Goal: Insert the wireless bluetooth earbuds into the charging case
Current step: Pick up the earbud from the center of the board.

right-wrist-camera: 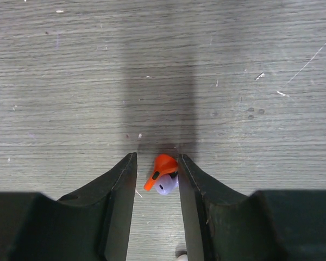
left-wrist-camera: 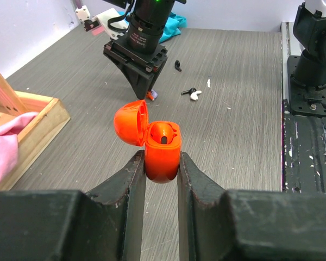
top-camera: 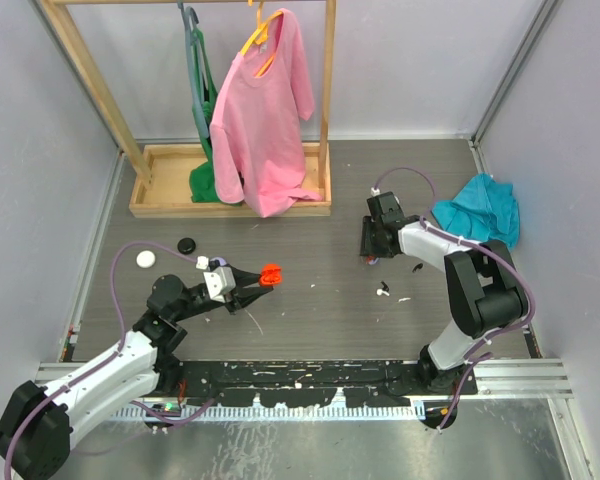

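Observation:
My left gripper (left-wrist-camera: pixel 162 163) is shut on the lower body of an orange charging case (left-wrist-camera: pixel 163 149), held well above the table with its lid (left-wrist-camera: pixel 131 122) hinged open to the left; in the top view the case (top-camera: pixel 270 274) sits at the tip of the left gripper (top-camera: pixel 258 281). My right gripper (right-wrist-camera: pixel 157 157) points down at the table with its jaws either side of an orange earbud (right-wrist-camera: pixel 164 165) lying on a lilac earbud (right-wrist-camera: pixel 166 186). The right finger (right-wrist-camera: pixel 186 174) touches the orange earbud; a gap shows on the left side. More earbuds (top-camera: pixel 383 291) lie loose nearby.
A black earbud (left-wrist-camera: pixel 177 66) and a black and white pair (left-wrist-camera: pixel 193 93) lie right of the right gripper (left-wrist-camera: pixel 145 87). Round white (top-camera: pixel 145 259) and black (top-camera: pixel 187 244) cases lie at the left. A wooden rack (top-camera: pixel 230 205) with a pink shirt (top-camera: pixel 265 120) stands behind; a teal cloth (top-camera: pixel 477 208) lies at the right.

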### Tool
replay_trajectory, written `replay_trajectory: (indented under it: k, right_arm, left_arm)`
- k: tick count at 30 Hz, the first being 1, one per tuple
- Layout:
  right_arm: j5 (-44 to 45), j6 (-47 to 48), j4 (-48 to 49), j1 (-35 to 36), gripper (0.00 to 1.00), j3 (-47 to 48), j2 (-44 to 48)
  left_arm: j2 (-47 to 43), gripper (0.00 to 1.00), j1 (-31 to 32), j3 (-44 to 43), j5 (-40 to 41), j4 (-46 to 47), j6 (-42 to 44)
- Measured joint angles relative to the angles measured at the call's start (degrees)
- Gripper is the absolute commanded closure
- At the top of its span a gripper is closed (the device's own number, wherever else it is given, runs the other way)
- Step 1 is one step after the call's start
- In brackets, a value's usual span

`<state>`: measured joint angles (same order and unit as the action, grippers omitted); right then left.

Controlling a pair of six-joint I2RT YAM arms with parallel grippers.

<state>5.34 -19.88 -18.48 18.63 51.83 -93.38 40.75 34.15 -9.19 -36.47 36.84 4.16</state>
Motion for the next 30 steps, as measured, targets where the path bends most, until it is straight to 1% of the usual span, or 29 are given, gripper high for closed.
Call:
replay_trajectory:
  k: [4,6,14,19,26,30]
  right_arm:
    - [-1.64,0.04,0.11,0.00,0.64,0.00,-0.11]
    - [-2.51,0.07,0.26,0.00,0.65,0.00,-0.44]
    - [-4.39,0.68,-0.55,0.87,0.62,0.55,-1.14]
    - [-3.74,1.73,-4.31,3.28,0.63,1.90,-1.53]
    - [-2.36,2.91,-8.02,5.49,0.74,3.34,-2.14]
    - [-2.29,3.26,-9.14,5.75,0.76,3.78,-2.49]
  left_arm:
    - [0.00,1.00,0.00,0.00,-0.04,0.00,0.00]
    - [0.00,1.00,0.00,0.00,-0.20,-0.02,0.00]
    - [0.00,1.00,0.02,0.00,-0.39,-0.02,0.00]
    - [0.07,1.00,0.02,0.00,-0.42,-0.02,0.00]
    - [0.26,1.00,0.02,0.00,-0.48,-0.04,0.00]
    - [0.26,1.00,0.02,0.00,-0.81,-0.07,0.00]
